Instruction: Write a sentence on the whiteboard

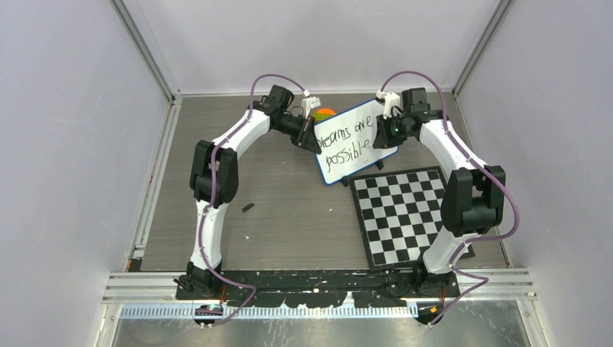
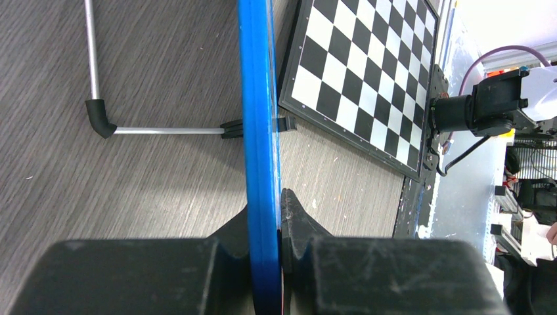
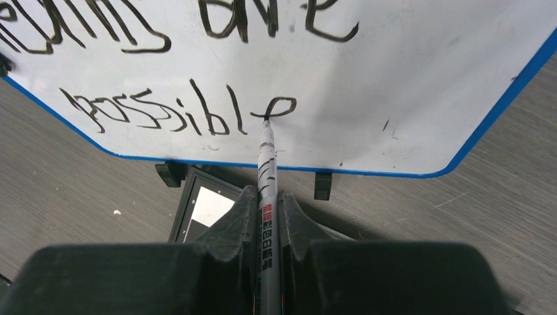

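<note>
The whiteboard (image 1: 343, 172) stands tilted at the back of the table, blue-rimmed. The sentence (image 1: 345, 134) is black handwriting in two lines, "Dreams are" over "possible". My left gripper (image 1: 315, 139) is shut on the board's left edge. In the left wrist view the blue rim (image 2: 258, 98) runs edge-on between the jaws of that gripper (image 2: 266, 216). My right gripper (image 3: 266, 200) is shut on a silver marker (image 3: 265, 164). The marker's tip touches the whiteboard (image 3: 394, 85) at the last "e" of the sentence (image 3: 177, 115).
A black-and-white checkered board (image 1: 405, 213) lies flat in front of the whiteboard, on the right. A small black piece (image 1: 248, 208) lies on the table near the left arm. An orange and green object (image 1: 324, 112) shows behind the whiteboard. The board's wire stand (image 2: 157, 130) rests on the table.
</note>
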You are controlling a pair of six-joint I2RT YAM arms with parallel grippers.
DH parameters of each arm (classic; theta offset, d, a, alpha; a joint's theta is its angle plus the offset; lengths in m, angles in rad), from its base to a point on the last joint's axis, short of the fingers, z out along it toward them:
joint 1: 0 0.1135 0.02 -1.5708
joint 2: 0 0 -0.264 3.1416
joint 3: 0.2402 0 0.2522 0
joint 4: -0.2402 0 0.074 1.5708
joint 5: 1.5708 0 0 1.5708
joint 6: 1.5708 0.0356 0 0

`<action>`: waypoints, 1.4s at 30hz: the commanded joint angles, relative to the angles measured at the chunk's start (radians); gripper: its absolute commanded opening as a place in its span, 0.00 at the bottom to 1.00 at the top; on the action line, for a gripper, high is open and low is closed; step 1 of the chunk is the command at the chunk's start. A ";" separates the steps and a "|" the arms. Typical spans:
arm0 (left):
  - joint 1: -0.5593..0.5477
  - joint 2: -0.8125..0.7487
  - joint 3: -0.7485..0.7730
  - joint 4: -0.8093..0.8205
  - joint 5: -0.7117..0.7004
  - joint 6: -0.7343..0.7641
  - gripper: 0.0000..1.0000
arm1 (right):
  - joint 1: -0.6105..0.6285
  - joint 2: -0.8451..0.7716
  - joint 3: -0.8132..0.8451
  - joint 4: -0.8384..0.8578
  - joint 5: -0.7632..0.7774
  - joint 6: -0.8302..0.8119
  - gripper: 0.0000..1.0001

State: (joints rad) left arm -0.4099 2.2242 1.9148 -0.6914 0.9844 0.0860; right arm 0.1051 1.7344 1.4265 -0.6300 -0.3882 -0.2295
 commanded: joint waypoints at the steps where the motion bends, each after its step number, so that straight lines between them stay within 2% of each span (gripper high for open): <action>1: -0.018 0.025 0.017 -0.022 -0.015 0.032 0.00 | 0.011 -0.025 -0.044 0.059 -0.019 0.012 0.00; 10: -0.018 0.022 0.013 -0.023 -0.018 0.036 0.00 | 0.009 -0.027 -0.059 0.067 0.031 -0.013 0.00; 25: -0.018 0.022 0.021 -0.028 -0.022 0.040 0.00 | -0.026 0.004 0.016 0.062 0.086 -0.021 0.00; 32: -0.018 0.023 0.035 -0.032 -0.024 0.033 0.00 | -0.025 -0.030 0.052 -0.026 0.014 -0.035 0.00; 34: -0.018 0.019 0.038 -0.032 -0.027 0.031 0.07 | -0.023 -0.060 0.050 -0.051 -0.008 -0.043 0.00; 38: -0.018 0.004 0.043 -0.035 -0.036 0.028 0.27 | -0.024 -0.110 0.027 -0.066 -0.010 -0.049 0.00; 40: -0.018 -0.002 0.043 -0.039 -0.040 0.028 0.32 | -0.025 -0.115 0.016 -0.064 0.012 -0.050 0.00; 42: -0.018 -0.003 0.043 -0.044 -0.042 0.032 0.32 | -0.027 -0.110 0.005 -0.057 0.029 -0.047 0.00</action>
State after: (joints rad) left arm -0.4217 2.2314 1.9266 -0.7170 0.9524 0.0944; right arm 0.0792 1.6875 1.4376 -0.6945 -0.3710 -0.2623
